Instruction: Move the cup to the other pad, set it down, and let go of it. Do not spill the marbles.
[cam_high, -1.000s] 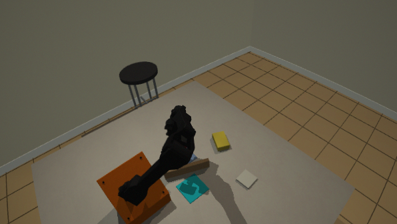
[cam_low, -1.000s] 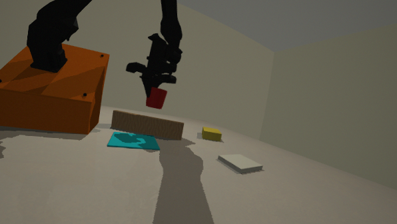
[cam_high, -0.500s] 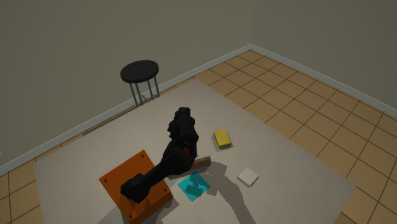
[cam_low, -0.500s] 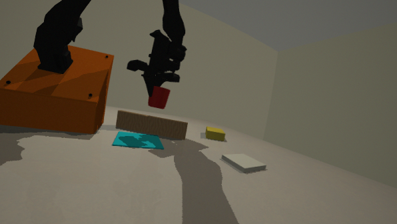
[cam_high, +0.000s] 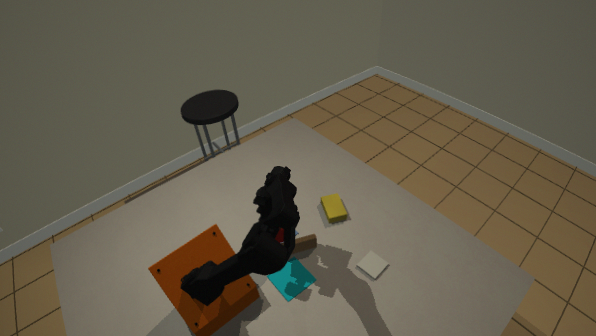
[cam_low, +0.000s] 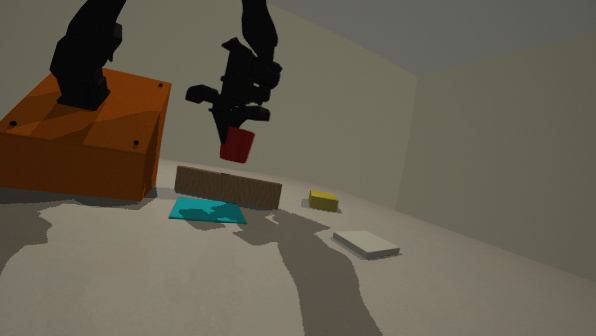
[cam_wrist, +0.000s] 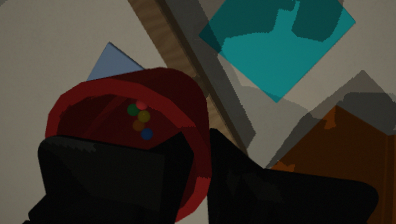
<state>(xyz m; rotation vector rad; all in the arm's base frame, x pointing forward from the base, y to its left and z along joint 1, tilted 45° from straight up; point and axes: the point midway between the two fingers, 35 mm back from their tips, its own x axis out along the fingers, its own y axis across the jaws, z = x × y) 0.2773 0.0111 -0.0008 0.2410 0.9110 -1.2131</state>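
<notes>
The red cup (cam_high: 280, 234) (cam_low: 239, 146) (cam_wrist: 192, 95) hangs in the air, slightly tilted, above the height of the wooden bar. My gripper (cam_low: 228, 136) (cam_wrist: 202, 134) is shut on the cup's wall, one finger inside and one outside. Several small coloured marbles (cam_wrist: 144, 116) lie inside the cup. The teal pad (cam_high: 291, 282) (cam_low: 207, 214) (cam_wrist: 275, 75) lies on one side of the bar, partly in shadow. The blue pad (cam_wrist: 112, 65) lies on the other side, mostly hidden behind the cup in the wrist view and behind the bar in the exterior view.
The wooden bar (cam_high: 306, 243) (cam_low: 227, 188) (cam_wrist: 160, 35) stands between the pads. A yellow block (cam_high: 334, 208) (cam_low: 323, 200) and a flat white block (cam_high: 372, 265) (cam_low: 366, 243) lie farther off. The orange base (cam_high: 200, 250) (cam_low: 75, 170) (cam_wrist: 330, 165) carries the arm. A black stool (cam_high: 210, 106) stands beyond.
</notes>
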